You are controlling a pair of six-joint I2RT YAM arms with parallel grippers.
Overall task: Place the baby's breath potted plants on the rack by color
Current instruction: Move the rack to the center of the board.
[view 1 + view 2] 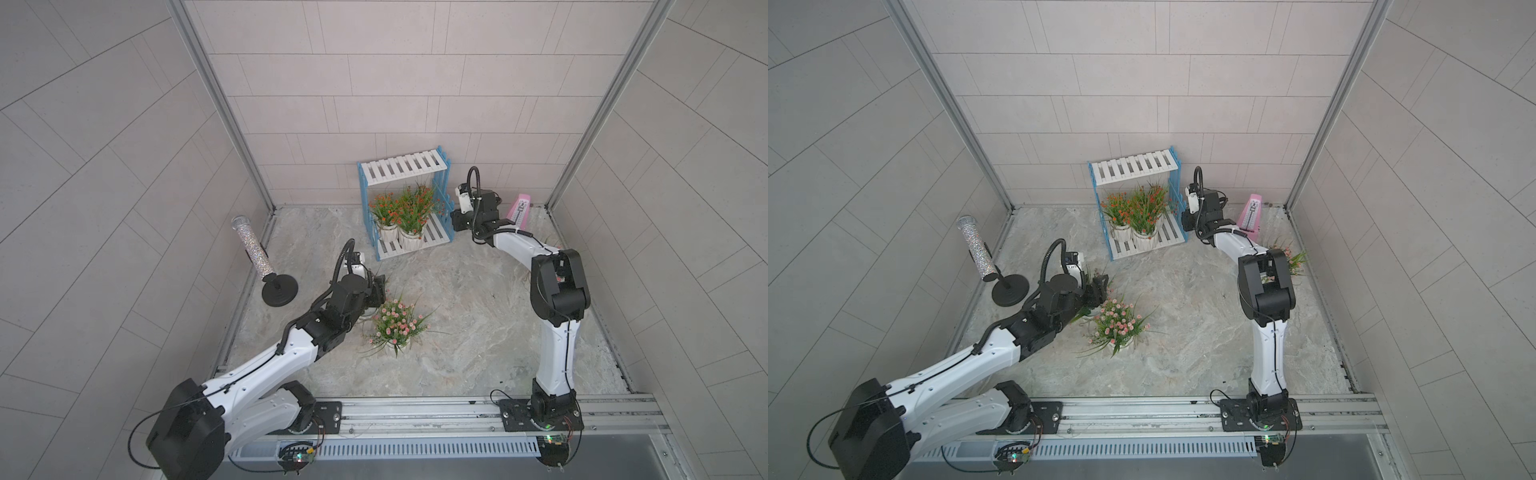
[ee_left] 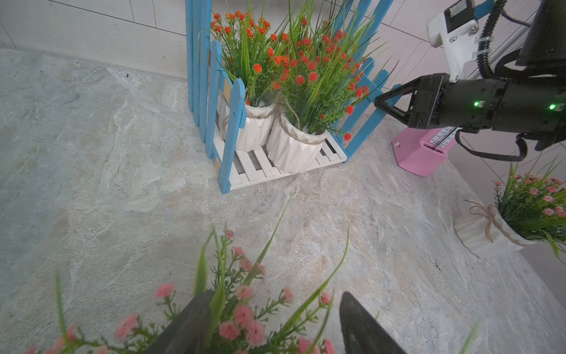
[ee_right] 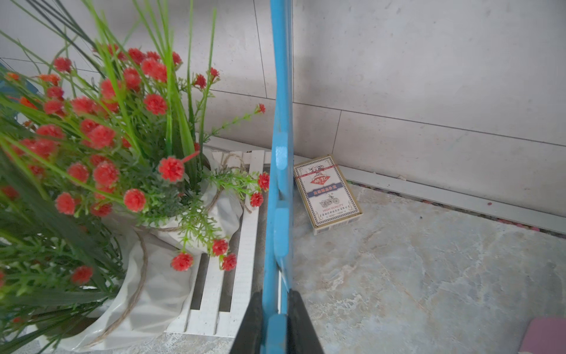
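Tiled walls on three sides, marble-look tabletop (image 1: 478, 332), two arms reaching in from the near edge. Rack (image 2: 234, 122) stands far centre against the back wall. Two orange-red plants (image 1: 399, 208) sit side by side on the bottom shelf (image 1: 436, 235), left and middle slots, pots touching; the right slot and the whole top shelf (image 1: 405, 164) are bare. Right gripper (image 3: 275, 298) is closed tight on the rack's right fence side (image 3: 280, 122), nothing else in it; looks like it is bracing the rack. Left gripper (image 2: 274, 298) is near-left of centre, fingers roughly half apart and astride the sprays of a pink plant (image 2: 242, 315); its pot is hidden under the wrist, so can't tell if it is actually gripped. A second pink plant (image 1: 395, 326) stands loose on the table just near-right of that gripper, leaves overlapping. A third pink plant (image 1: 1289, 257) is on the right, beside the right arm's elbow. No third orange-red one in view. Clutter: pink metronome (image 1: 519, 212) far right, card box (image 3: 326, 193) right of the rack, glitter tube (image 1: 253, 249) on a black stand at left. Step in hand, my read: picking up the first pink plant, red row partly done. Next move needs a firm hold on the pot, a lift straight up to clear the neighbour's leaves, then a carry far and high onto the top shelf, set at one end so two more fit.
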